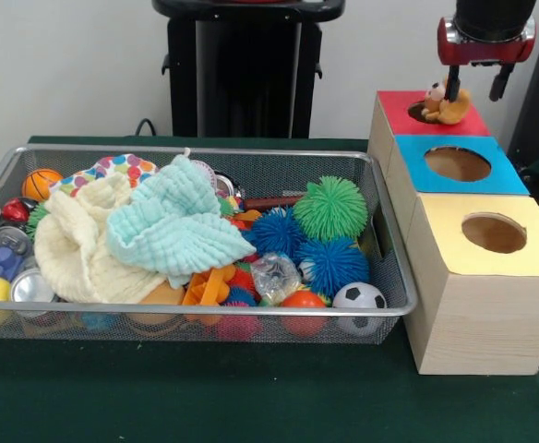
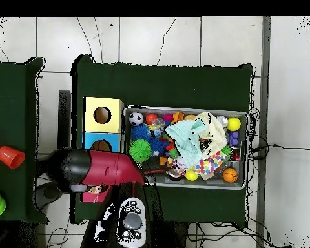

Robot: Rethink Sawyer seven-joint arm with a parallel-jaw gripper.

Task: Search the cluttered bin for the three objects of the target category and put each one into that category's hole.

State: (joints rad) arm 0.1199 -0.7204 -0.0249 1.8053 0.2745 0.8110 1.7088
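Note:
My gripper (image 1: 477,95) hangs over the red-topped box (image 1: 394,106) at the far right, and its fingers stand wide apart. A small orange-tan toy figure (image 1: 447,104) sits at the edge of the round hole (image 1: 419,112), right under the left finger (image 1: 452,86). In the overhead view the red arm (image 2: 99,169) covers most of that box (image 2: 88,196) and hides the gripper. The wire mesh bin (image 1: 205,314) (image 2: 183,108) is full of toys. Orange toy pieces (image 1: 209,284) show under the cloths. No yellow duck shows.
A blue-topped box (image 1: 459,164) and a yellow-topped box (image 1: 494,233) stand in a row in front of the red one. A mint cloth (image 1: 173,221) and a cream cloth (image 1: 80,245) cover the bin's left half. Green (image 1: 330,208) and blue (image 1: 329,263) spiky balls and a soccer ball (image 1: 358,297) lie at its right.

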